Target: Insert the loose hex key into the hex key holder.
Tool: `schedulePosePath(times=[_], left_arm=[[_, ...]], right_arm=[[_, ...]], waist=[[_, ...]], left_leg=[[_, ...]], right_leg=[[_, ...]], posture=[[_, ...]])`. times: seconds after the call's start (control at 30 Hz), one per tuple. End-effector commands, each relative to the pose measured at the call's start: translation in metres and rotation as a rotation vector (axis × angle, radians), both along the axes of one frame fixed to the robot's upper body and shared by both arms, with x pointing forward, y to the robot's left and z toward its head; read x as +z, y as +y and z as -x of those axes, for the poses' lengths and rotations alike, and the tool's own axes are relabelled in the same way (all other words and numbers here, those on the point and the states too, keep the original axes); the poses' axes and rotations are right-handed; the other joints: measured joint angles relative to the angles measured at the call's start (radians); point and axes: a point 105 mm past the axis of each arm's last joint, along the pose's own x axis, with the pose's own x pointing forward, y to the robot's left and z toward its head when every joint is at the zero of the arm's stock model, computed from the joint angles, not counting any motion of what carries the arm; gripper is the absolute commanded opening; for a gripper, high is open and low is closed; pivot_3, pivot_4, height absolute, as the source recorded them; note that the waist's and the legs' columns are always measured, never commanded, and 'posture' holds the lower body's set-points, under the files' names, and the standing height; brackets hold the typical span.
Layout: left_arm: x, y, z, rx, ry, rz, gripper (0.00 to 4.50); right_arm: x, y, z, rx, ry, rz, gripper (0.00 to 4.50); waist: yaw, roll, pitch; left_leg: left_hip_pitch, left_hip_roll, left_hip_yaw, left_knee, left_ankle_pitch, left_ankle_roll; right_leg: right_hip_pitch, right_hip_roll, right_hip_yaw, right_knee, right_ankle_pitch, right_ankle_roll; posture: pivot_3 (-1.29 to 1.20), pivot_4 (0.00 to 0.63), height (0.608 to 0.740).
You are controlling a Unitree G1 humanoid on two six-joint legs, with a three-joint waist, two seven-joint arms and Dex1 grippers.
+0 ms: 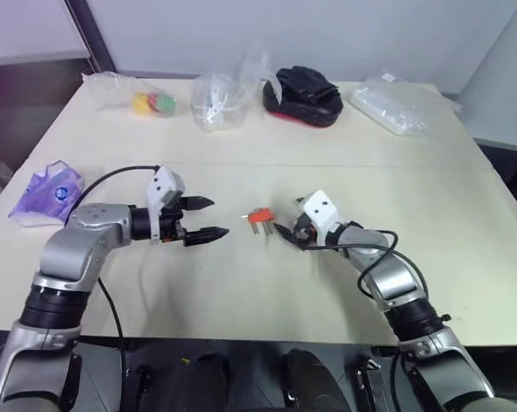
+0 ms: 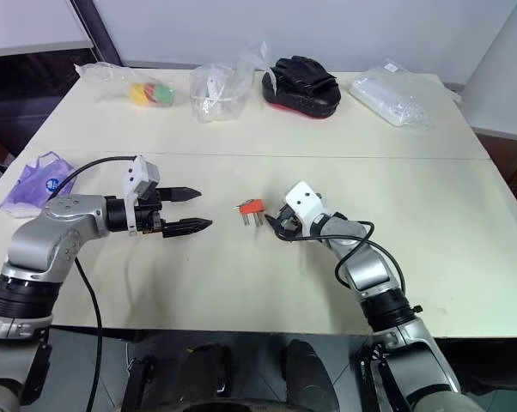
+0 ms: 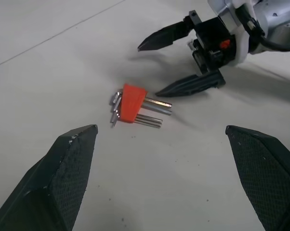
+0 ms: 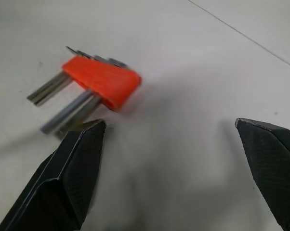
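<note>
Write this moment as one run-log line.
left gripper: open, empty | right gripper: open, beside hex key holder | holder: lying on table

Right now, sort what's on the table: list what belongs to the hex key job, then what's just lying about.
For the job:
- hex key holder, red, lying flat mid-table
- left hand, open
- right hand, open, beside the holder

Lying about:
- purple packet
- bag with coloured pieces
- clear bag
- black glove
- plastic pack

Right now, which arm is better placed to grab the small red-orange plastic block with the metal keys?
Probably the right: its open fingers sit right beside the red-orange plastic block, one tip by its prongs. The left arm's open fingers are farther off.
</note>
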Motion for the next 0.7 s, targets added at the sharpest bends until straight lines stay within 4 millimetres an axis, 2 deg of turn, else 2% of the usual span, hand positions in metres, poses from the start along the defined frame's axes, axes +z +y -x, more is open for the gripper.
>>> schedulePosePath(times=[0.03, 0.17, 0.4, 0.57, 0.7], left_arm=[[0.014, 0.002, 0.002, 0.008, -0.051, 0.012, 4.45], [0.014, 0.003, 0.002, 0.015, -0.055, 0.012, 4.45], [0.016, 0.005, 0.0, 0.032, -0.068, 0.019, 4.45], [0.016, 0.005, 0.0, 0.04, -0.074, 0.021, 4.45], [0.015, 0.007, 0.0, 0.051, -0.075, 0.022, 4.45]], right_arm=[[0.006, 0.013, 0.0, 0.05, -0.037, 0.004, 4.5], [0.005, 0.021, 0.001, 0.074, -0.03, -0.005, 4.5], [-0.004, 0.052, 0.016, 0.181, 0.016, -0.02, 4.5], [-0.006, 0.056, 0.013, 0.185, 0.029, -0.029, 4.5], [-0.012, 0.052, 0.005, 0.171, 0.054, -0.027, 4.5]], waist=[[0.0, 0.0, 0.0], [-0.002, 0.0, 0.0], [-0.024, 0.0, 0.0], [-0.026, 0.0, 0.0], [-0.026, 0.0, 0.0]], left_leg=[[0.0, 0.0, 0.0, 0.0, 0.0, 0.0], [0.0, 0.0, 0.0, 0.0, 0.0, 0.0], [0.0, 0.0, -0.001, 0.0, 0.0, 0.0], [0.001, 0.0, 0.0, -0.001, 0.0, 0.0], [0.001, 0.0, 0.0, 0.0, 0.0, 0.0]], right_leg=[[0.0, 0.0, 0.0, 0.0, 0.0, 0.0], [0.0, 0.0, 0.0, 0.0, 0.0, 0.0], [0.0, 0.0, 0.0, 0.001, 0.0, 0.0], [-0.001, 0.0, 0.0, 0.002, 0.0, 0.0], [-0.001, 0.0, 0.0, 0.002, 0.0, 0.0]], posture=[[0.0, 0.15, 0.74], [0.0, 0.15, 0.74], [0.0, 0.15, 0.74], [0.0, 0.15, 0.74], [0.0, 0.15, 0.74]])
